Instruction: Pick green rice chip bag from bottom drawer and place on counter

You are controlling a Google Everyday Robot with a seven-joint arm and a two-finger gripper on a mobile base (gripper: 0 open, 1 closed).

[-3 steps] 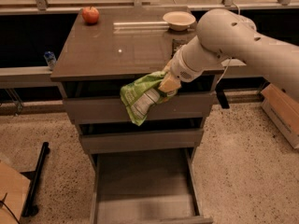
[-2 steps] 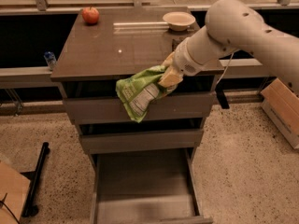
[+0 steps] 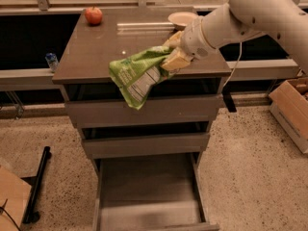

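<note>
Holding crumpled light-green foil chip bag clamped between fingers of two-finger gripper, over near edge of glossy grey-brown counter.
Already out of deep grey bottom drawer; set-down and release remaining.

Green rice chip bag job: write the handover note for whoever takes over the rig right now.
Gripper: jaws shut on the green rice chip bag, at the front edge of the counter, right of centre.
Bag: out of the drawer, hanging from the gripper, its lower part in front of the top drawer.
Bottom drawer: pulled open.
Counter: apple and bowl at the back.
Done: the pick.
Left: bring the bag fully over the counter, set it down, release.
</note>
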